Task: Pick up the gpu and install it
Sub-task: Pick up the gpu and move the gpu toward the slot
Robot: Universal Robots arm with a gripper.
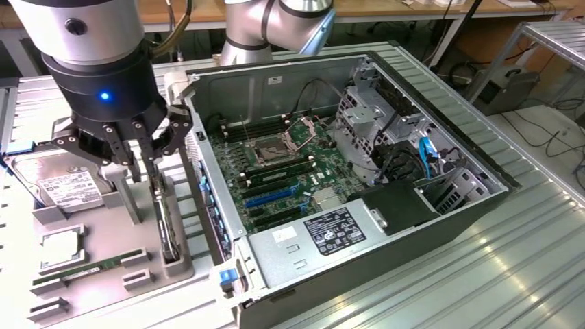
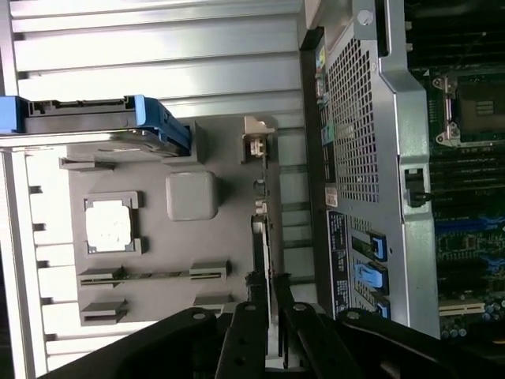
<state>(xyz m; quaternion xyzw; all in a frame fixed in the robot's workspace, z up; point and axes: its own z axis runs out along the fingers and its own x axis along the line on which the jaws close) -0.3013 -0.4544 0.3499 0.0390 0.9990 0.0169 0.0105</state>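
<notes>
standing on edge — gpu (image 1: 164, 219) thin, dark

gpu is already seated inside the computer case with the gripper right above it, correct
No: the gpu stands on edge in the grey holder outside the computer case, as the exterior view shows. The gripper is right above it.

Exterior view looks steeply down on pincer (image 1: 144, 164) and open computer case (image 1: 274, 79); wrist view peers straight down, close, sharing the tray (image 2: 158, 245) beneath.
</notes>
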